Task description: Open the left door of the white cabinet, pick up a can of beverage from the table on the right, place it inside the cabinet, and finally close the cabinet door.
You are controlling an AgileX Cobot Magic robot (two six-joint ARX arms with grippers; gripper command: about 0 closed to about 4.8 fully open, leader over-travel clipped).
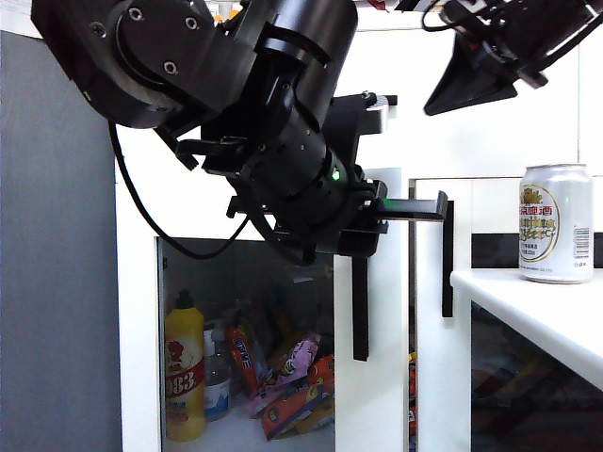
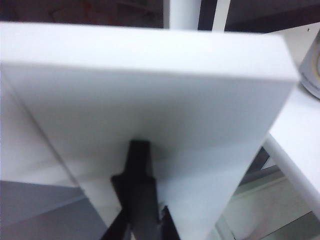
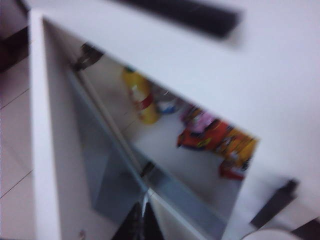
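The white cabinet stands with its left door swung out, edge toward the exterior camera. My left gripper is shut on that door's black bar handle. In the left wrist view the handle runs between my left gripper's fingers, against the white door edge. The silver can of beverage stands upright on the white table at the right. My right gripper hangs in the air above and left of the can, shut and empty. In the blurred right wrist view its jaws meet over the open door's glass pane.
Inside the cabinet stand a yellow bottle and several colourful snack packets. The right door's black handle is just right of the open door. The drawer's black handle lies above the opening. A grey wall borders the cabinet's left side.
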